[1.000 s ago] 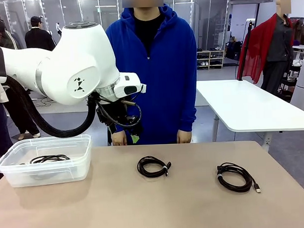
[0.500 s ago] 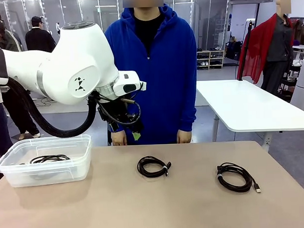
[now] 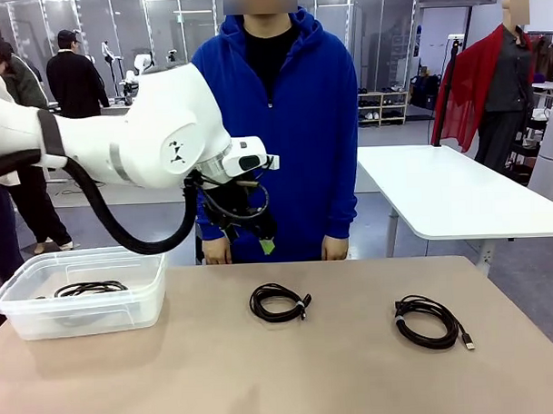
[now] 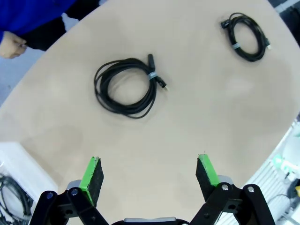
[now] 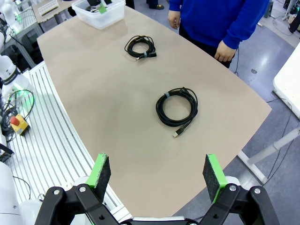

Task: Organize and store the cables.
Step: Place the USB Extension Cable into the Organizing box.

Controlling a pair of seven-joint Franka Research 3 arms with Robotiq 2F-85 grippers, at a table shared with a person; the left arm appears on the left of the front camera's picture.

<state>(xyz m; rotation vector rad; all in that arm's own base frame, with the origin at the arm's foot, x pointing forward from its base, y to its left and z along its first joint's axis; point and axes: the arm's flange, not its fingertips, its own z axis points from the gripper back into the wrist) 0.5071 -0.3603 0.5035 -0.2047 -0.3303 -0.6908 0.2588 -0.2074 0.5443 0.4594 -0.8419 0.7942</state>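
Middle cable (image 3: 279, 302): black strapped coil on tan table (image 3: 264, 380), long axis 9-to-3, plug toward 4 o'clock.
Left gripper (image 4: 150, 161): jaws wide, empty; middle coil at 11 o'clock, well apart.
Right cable (image 3: 429, 322): black coil, USB plug toward 5 o'clock.
Right gripper (image 5: 157, 161): wide open, empty.
Third cable (image 3: 89, 288): coiled in clear plastic bin (image 3: 26, 316).

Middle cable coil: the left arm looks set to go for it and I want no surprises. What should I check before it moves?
1. Left gripper open, nothing between its pads: ok.
2. Gripper centred over the middle coil: not ok; in the left wrist view the coil lies ahead of the pads, not between them.
3. Coil flat on the table, strapped, apart from the right coil: ok.
4. Person's hands off the tabletop, at its far edge: ok.
5. Clear bin has room, with a cable inside: ok.
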